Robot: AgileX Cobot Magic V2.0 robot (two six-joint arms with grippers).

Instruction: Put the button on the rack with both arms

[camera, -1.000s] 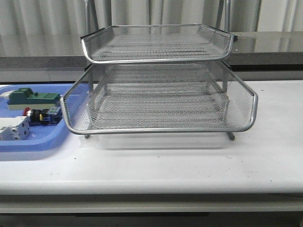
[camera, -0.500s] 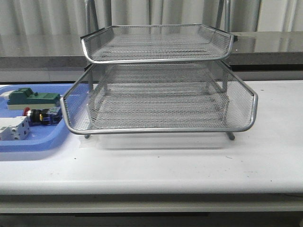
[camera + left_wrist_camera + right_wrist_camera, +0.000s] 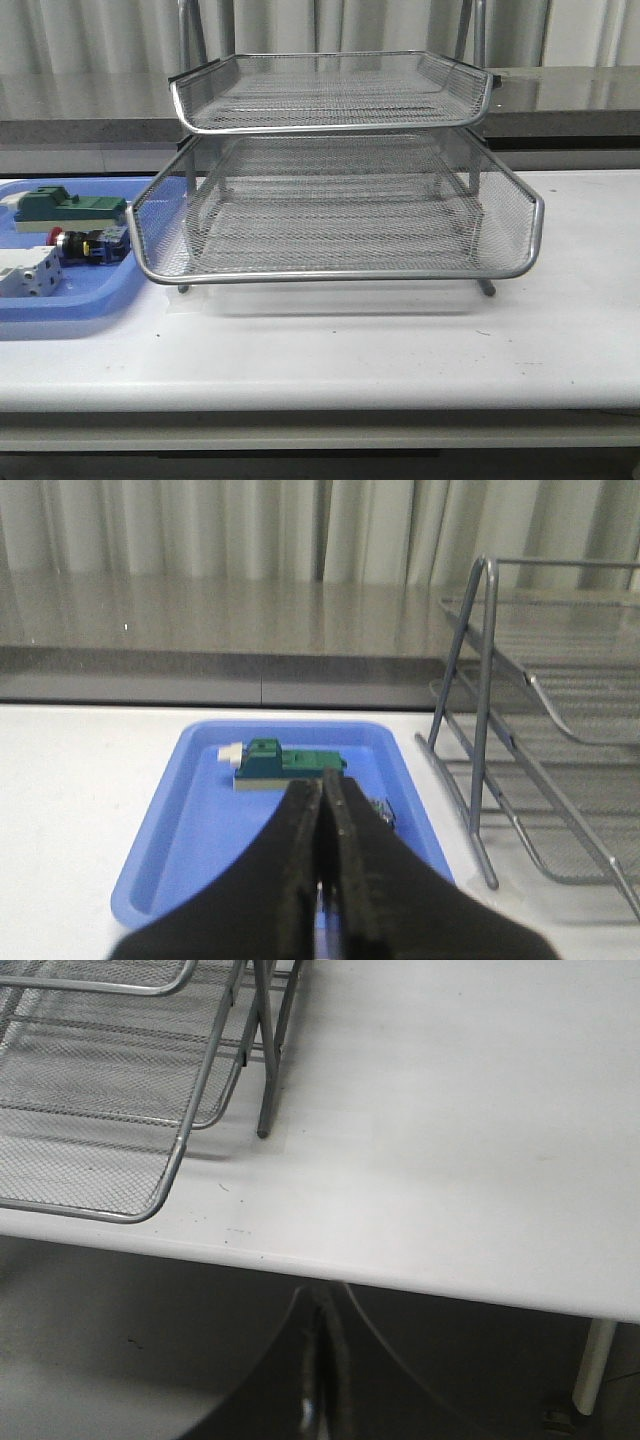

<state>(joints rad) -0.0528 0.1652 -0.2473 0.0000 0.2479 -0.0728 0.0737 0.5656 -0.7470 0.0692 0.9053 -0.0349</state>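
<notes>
Front view faces the rack [image 3: 335, 190] level, near; left wrist looks over the blue tray [image 3: 200, 820]; right wrist looks down past the table [image 3: 450, 1110] edge; all share the rack

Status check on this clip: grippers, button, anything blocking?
Left gripper shut, empty, above blue tray. Right gripper shut, empty, off table edge. Button lying in tray, beside rack. Nothing blocking.

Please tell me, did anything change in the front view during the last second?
Nothing visibly changed. The button lies in the blue tray beside the green block and the white-grey part, and the rack stands in the same place.
</notes>
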